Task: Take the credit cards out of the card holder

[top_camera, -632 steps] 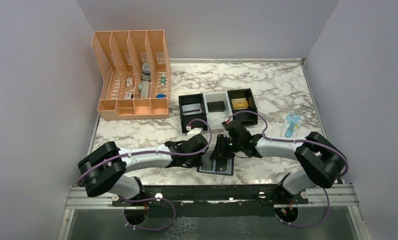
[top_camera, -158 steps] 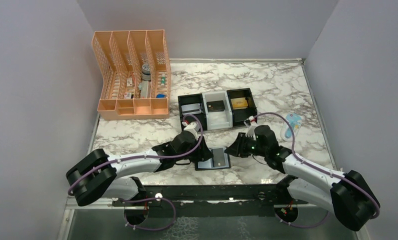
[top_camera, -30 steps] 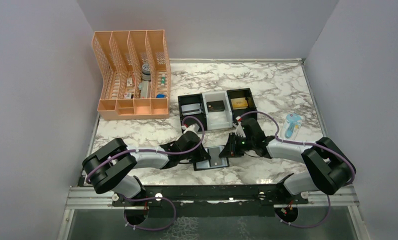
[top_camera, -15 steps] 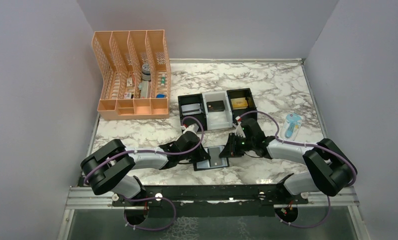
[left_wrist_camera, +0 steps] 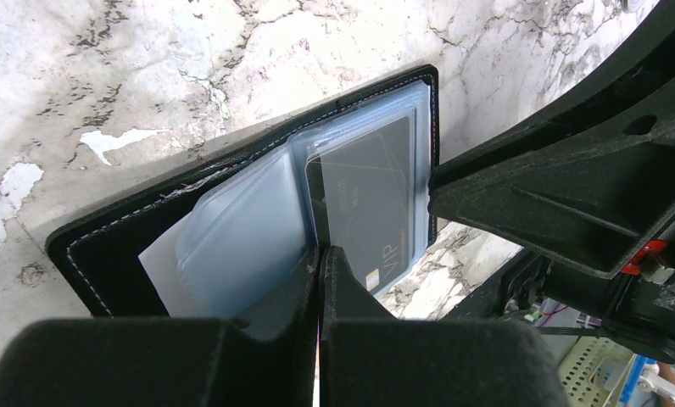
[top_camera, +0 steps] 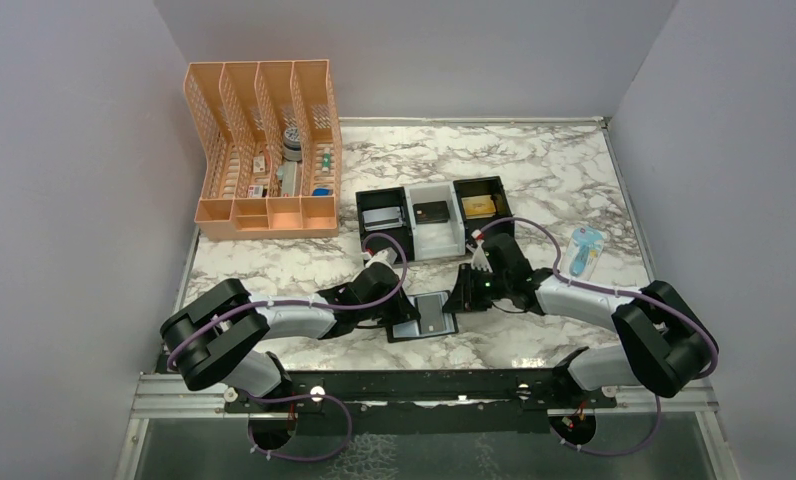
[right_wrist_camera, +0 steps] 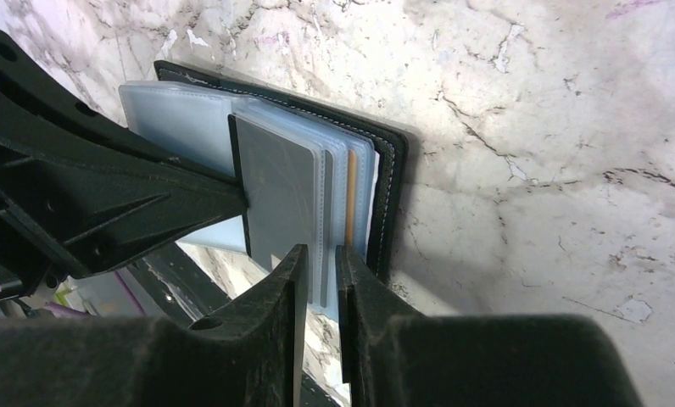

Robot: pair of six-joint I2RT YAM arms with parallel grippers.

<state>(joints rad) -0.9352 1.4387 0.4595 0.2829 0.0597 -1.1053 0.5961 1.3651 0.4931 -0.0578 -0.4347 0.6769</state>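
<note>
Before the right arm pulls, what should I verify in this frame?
1. Wallet lies open on the table: ok.
2. Left gripper is shut, tips on the wallet's fold: ok.
3. Dark card sits in its sleeve, in view: ok.
4. Right gripper is at the sleeve edges, jaws nearly closed: ok.
5. Right gripper has the card alone, not the plastic: cannot tell.
</note>
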